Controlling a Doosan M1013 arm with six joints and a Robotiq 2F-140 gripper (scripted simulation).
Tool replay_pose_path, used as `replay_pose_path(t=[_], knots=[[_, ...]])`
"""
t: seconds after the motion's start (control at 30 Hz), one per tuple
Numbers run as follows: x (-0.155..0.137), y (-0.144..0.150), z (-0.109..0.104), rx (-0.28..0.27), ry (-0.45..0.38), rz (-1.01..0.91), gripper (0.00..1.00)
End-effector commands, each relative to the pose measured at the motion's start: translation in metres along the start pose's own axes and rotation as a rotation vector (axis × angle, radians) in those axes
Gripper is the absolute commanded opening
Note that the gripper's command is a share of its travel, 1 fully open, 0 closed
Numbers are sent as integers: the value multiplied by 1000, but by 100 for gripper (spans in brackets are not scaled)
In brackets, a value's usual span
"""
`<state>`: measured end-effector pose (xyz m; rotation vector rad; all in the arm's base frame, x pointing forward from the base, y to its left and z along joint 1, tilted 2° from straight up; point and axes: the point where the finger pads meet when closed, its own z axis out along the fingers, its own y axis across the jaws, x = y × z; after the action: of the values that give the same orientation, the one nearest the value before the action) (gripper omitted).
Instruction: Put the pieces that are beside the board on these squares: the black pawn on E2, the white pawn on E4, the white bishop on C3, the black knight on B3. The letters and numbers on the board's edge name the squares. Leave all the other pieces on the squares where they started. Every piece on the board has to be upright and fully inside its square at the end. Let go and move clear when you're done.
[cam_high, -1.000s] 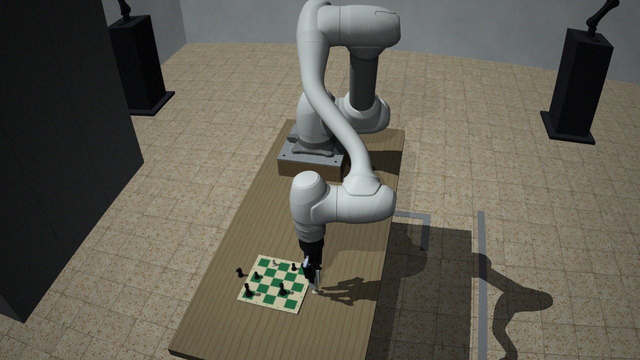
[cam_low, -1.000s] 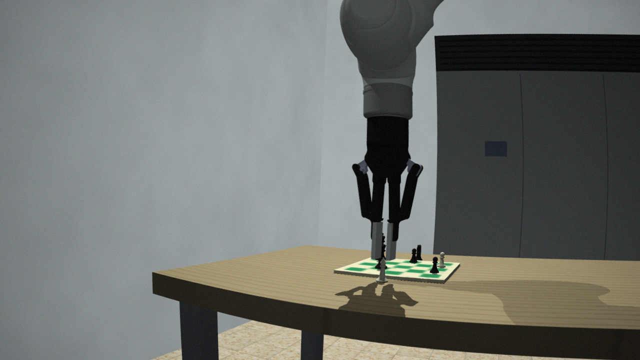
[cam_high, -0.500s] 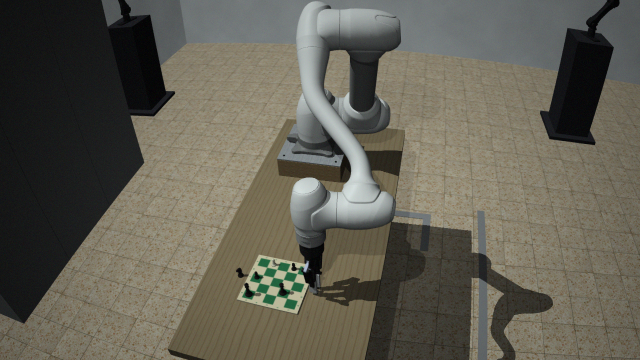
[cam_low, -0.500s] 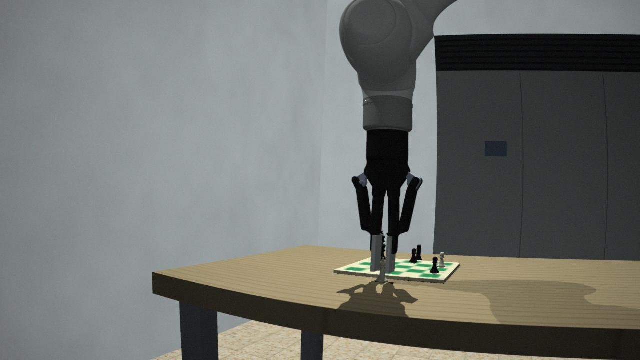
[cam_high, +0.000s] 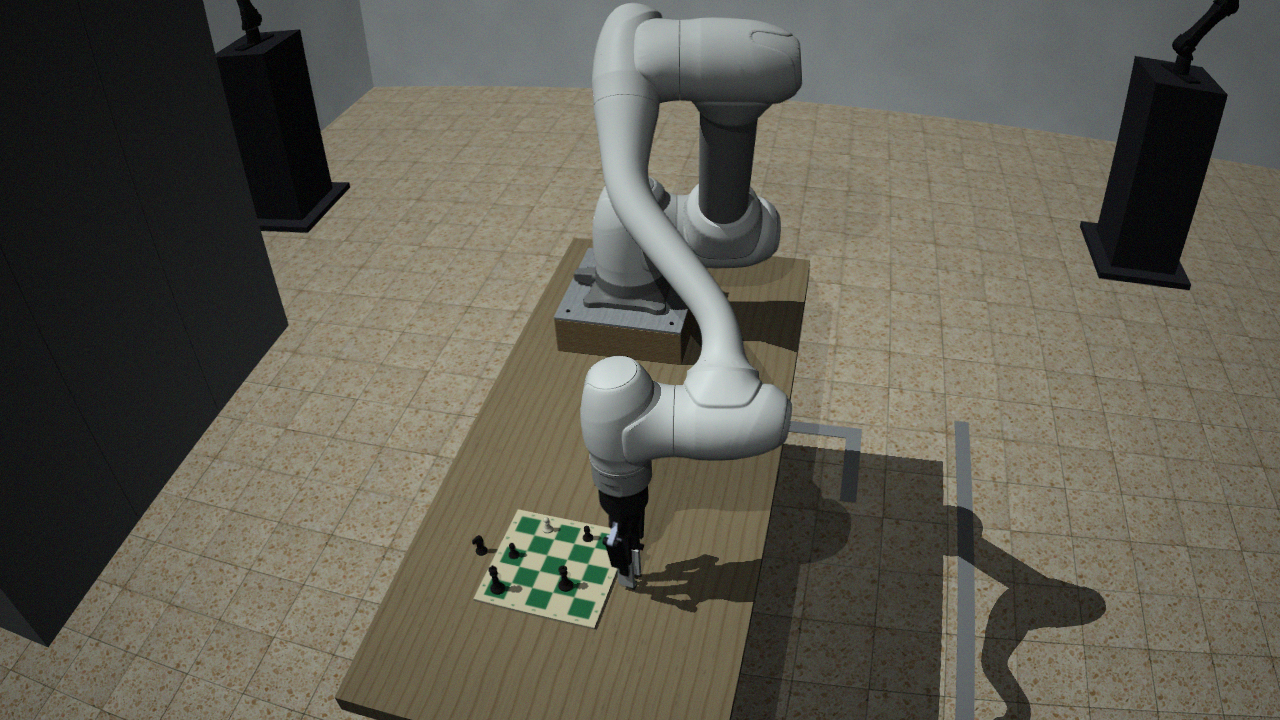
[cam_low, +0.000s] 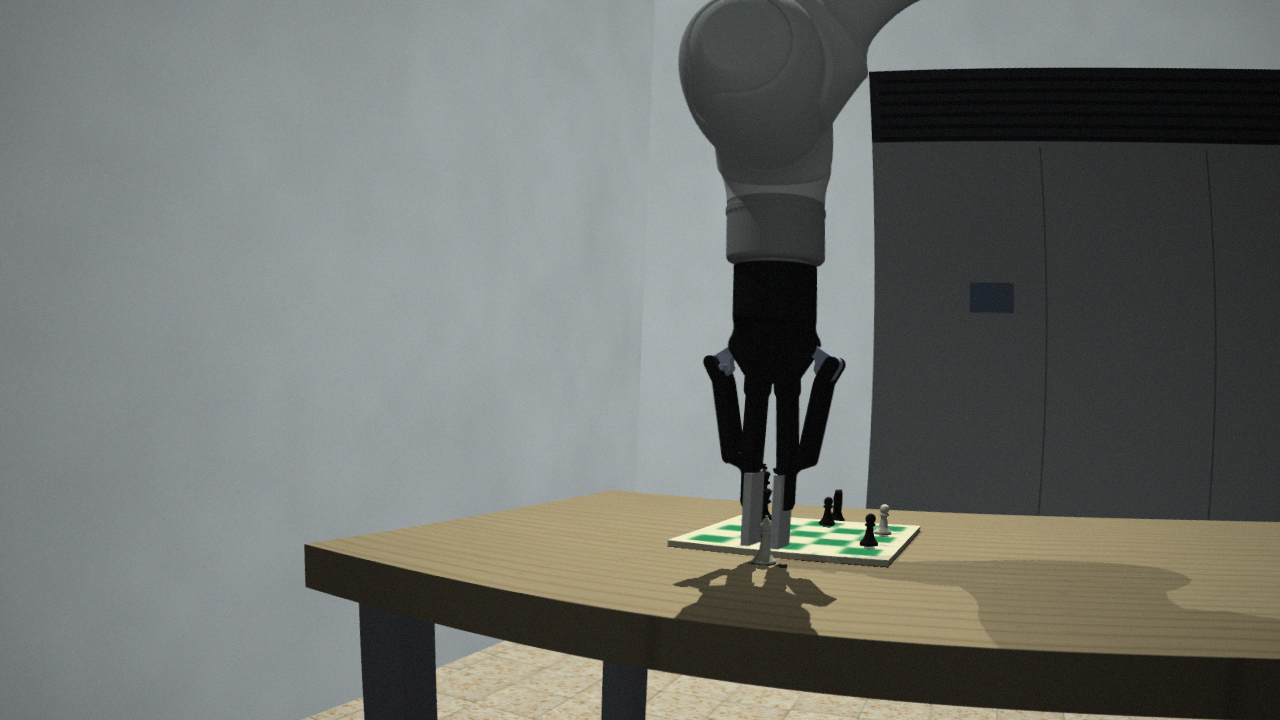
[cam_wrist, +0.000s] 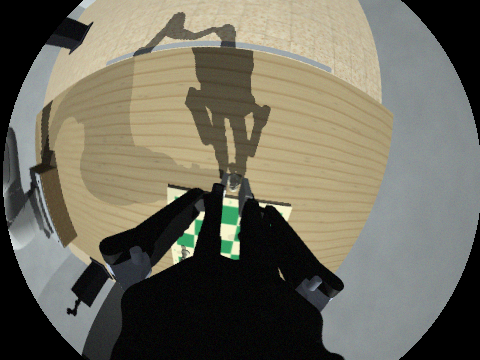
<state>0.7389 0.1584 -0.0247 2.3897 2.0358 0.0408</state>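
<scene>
The white bishop stands upright on the table beside the board. My gripper is down around its upper part, fingers slightly open, one on each side; a gap shows in the wrist view. In the top view the fingers hide the bishop. The black knight stands beside the opposite board edge. On the board stand a white pawn and two black pawns. The square labels are too small to read.
Two taller black pieces stand on the board; in the exterior view they are largely behind the fingers. The wooden table carries the arm's base block. The gripper's shadow falls across the table.
</scene>
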Motion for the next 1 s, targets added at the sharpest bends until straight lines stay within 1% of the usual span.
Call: replay_pose_path(t=[0.0, 0.67, 0.7, 0.97], knots=[[-2, 1, 2, -2, 3, 3, 22], [-2, 1, 2, -2, 3, 3, 22], [-2, 1, 2, -2, 3, 3, 0], [-2, 1, 2, -2, 3, 3, 0]])
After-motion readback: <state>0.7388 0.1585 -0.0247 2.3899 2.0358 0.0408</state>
